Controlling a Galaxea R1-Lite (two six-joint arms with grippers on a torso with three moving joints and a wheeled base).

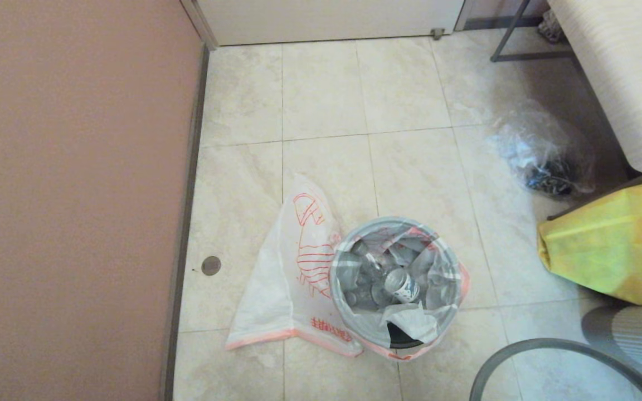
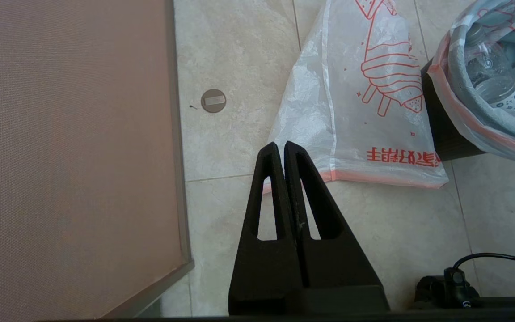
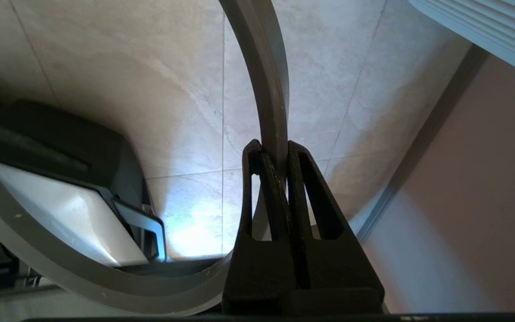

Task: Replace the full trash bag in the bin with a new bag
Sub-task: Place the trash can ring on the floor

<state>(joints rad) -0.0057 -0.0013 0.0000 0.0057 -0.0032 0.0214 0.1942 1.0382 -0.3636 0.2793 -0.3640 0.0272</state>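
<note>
Head view: the bin (image 1: 448, 312) stands on the tiled floor (image 1: 410, 167), lined by the full trash bag (image 1: 393, 278), whose pink-orange band folds over the bin mouth. The new bag (image 1: 282, 278) lies flat on the floor, touching the bin on the wall side, probably staged for lining; its long axis runs from the hem nearest the robot to a narrow end pointing away. The grey ring (image 1: 549, 348) is off the bin, presumably to free the band. Left wrist view: the left gripper (image 2: 280, 150), pressed together and empty, hovers over the hem. Right wrist view: the right gripper (image 3: 270, 150) pinches the ring above the floor.
</note>
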